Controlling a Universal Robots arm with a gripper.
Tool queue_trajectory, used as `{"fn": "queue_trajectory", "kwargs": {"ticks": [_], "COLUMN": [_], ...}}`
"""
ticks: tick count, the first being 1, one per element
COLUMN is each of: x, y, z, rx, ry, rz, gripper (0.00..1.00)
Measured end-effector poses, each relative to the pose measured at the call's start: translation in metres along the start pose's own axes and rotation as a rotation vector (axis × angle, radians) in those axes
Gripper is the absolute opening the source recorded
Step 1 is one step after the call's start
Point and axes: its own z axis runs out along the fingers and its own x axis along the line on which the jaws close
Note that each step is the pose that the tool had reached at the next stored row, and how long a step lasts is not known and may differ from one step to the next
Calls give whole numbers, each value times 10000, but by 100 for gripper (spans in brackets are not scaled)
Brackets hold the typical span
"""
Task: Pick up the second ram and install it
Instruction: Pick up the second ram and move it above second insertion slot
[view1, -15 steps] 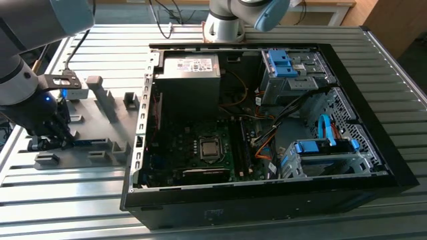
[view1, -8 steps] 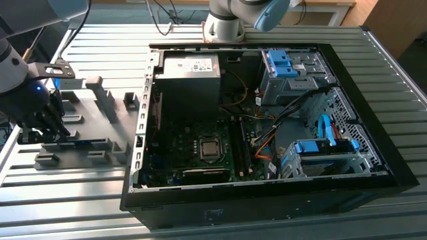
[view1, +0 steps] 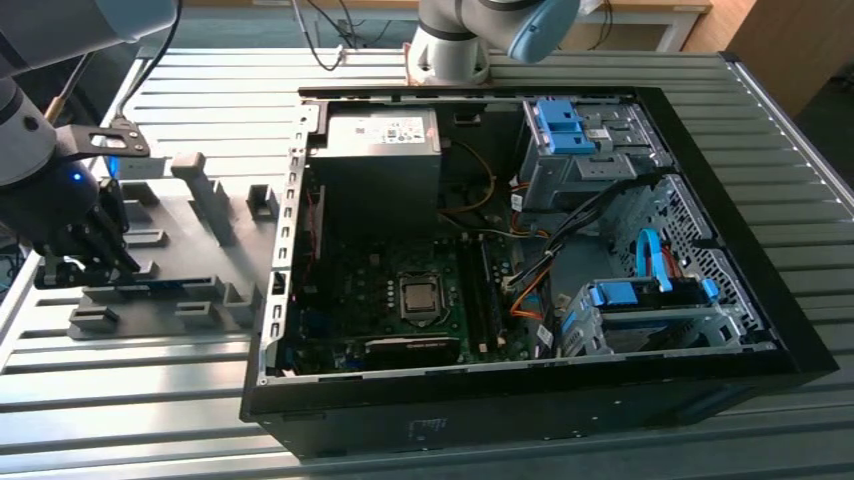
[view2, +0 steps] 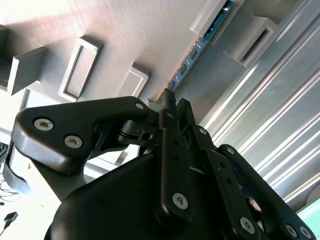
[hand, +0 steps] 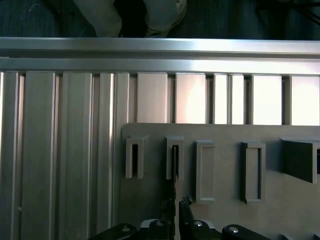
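Grey plastic forms the slotted holder (view1: 180, 245) that lies on the ribbed metal table (view1: 134, 400), to the exterior view's left of the open black computer case (view1: 534, 395). The second ram (view1: 171, 284) stands on its edge in one of the holder's slots. Its blue-green board shows in the second wrist view (view2: 200, 45). My end effector (view2: 172, 97) hangs low over the holder, right at the middle of the stick. It is closed, but I cannot tell whether it is gripping. Inside the case the dark green motherboard (view1: 387, 285) lies flat, well apart from the ram.
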Motion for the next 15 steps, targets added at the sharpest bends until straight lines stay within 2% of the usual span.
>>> {"fn": "queue_trajectory", "kwargs": {"ticks": [15], "x": [0], "y": [0], "z": [9], "rx": [0], "ry": [0], "rz": [0], "gripper": [21]}}
